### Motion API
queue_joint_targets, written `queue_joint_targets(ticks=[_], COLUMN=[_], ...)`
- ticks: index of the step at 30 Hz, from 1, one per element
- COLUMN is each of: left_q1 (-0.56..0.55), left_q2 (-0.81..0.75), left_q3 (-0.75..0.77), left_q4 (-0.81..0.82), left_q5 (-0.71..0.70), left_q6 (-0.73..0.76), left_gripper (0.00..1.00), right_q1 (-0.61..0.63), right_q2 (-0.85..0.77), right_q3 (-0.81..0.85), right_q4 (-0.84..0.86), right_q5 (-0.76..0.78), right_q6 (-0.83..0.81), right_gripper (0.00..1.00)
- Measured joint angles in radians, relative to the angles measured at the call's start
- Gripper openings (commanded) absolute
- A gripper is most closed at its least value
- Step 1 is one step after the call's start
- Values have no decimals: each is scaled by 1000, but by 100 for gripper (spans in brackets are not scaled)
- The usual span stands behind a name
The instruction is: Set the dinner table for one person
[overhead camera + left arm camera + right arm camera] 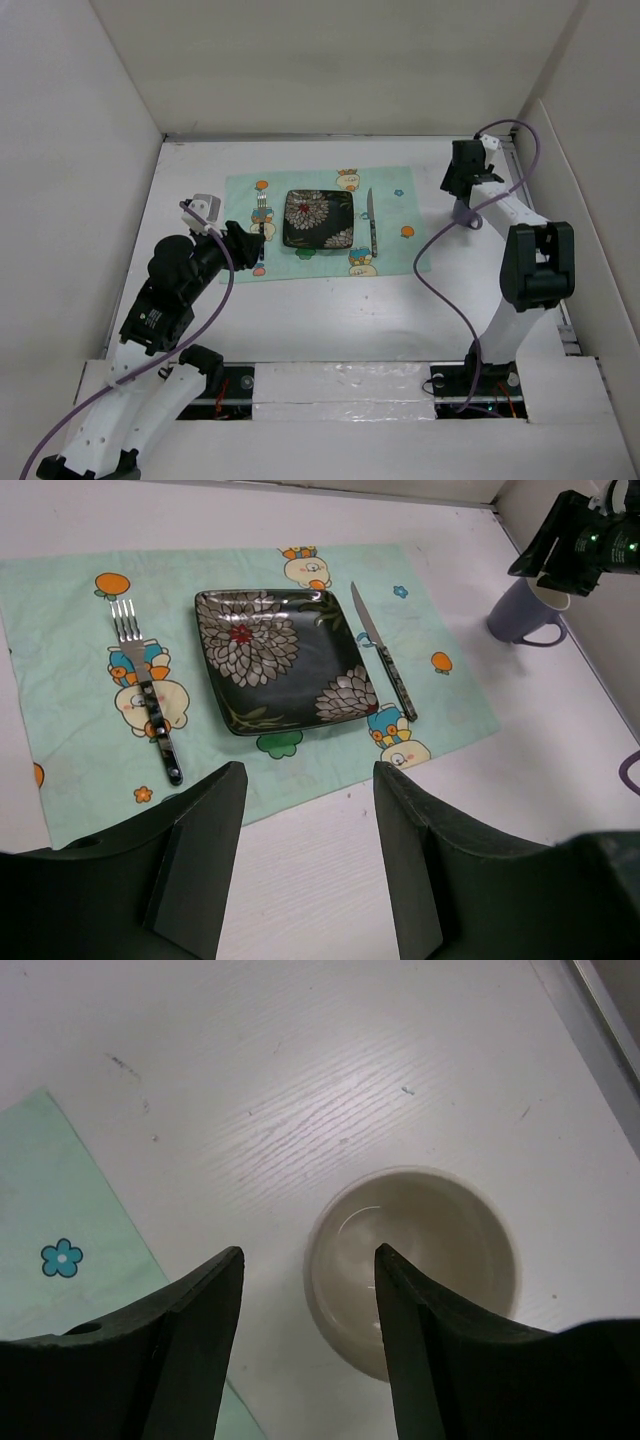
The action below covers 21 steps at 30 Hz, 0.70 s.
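no words, labels, brands or numbers can be read in any view. the placemat (60, 630), across the middle of the frame, carries only cartoon figures and flowers; the plate (280, 655) only a flower pattern.

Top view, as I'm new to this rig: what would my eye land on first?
The black floral square plate at the centre of the mint-green cartoon placemat, with a fork on its left and a knife on its right. Next, the purple mug off the mat's right edge, with the right gripper open above it.
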Motion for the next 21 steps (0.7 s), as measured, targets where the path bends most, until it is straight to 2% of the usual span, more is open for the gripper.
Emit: queue_joint_targets(ticks=[3, 6, 10, 16, 21], left_q1=[0, 0, 0, 0, 0], left_q2=[0, 1, 8, 29, 49], left_q3=[0, 0, 0, 0, 0], left_q4=[0, 0, 0, 1, 0], left_q5=[1, 2, 1, 1, -2], left_q6=[1, 3, 4, 7, 7], left_gripper=[51, 51, 51, 51, 51], right_q1=[-12, -33, -53, -55, 20], right_q2=[40, 72, 91, 79, 57], right_q3=[37, 55, 63, 69, 132], right_q4=[-5, -8, -8, -14, -64], right_q5=[-16, -34, -53, -47, -53], right_q6=[-5, 0, 11, 13, -20], right_gripper=[47, 31, 0, 0, 0])
